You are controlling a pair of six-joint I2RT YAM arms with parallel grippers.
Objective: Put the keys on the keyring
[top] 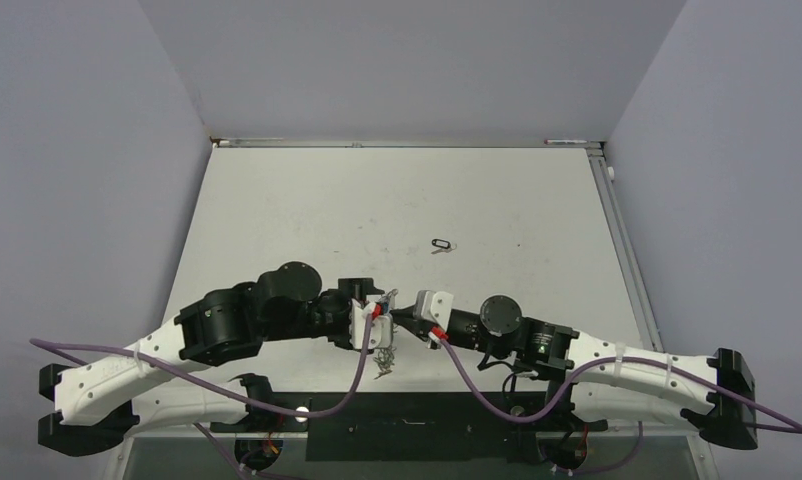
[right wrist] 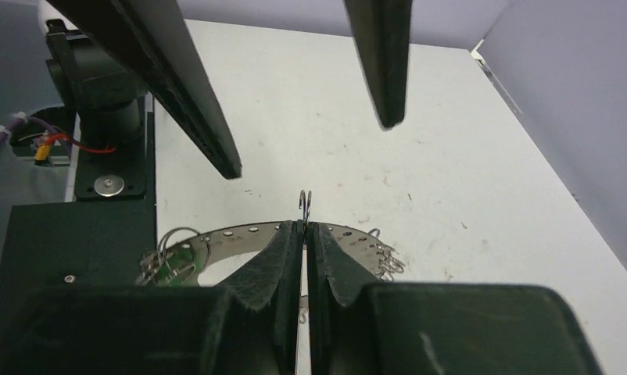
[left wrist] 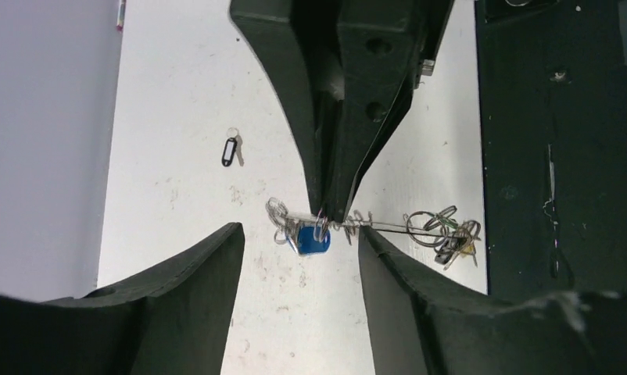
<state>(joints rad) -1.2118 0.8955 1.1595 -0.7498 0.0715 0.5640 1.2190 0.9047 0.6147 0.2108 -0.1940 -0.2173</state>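
The keyring (right wrist: 240, 233), a flat grey band with small holes, hangs above the table between both arms (top: 385, 356). My right gripper (right wrist: 304, 226) is shut on its rim, and a small wire loop stands just above the fingertips. A blue-tagged key (left wrist: 313, 241) hangs from the keyring's edge (left wrist: 388, 227), right at the right gripper's tips. My left gripper (left wrist: 299, 231) is open, its fingers on either side of the blue tag and apart from it. A bunch of keys with green, black and yellow tags (left wrist: 451, 234) hangs at the ring's other end. One black-tagged key (top: 441, 243) lies alone on the table (left wrist: 230, 151).
The black base plate (top: 407, 420) runs along the table's near edge, under the hanging bunch (left wrist: 560, 156). Grey walls close in the white table (top: 307, 200) on the left, right and back. Purple cables (top: 357, 375) loop under both arms.
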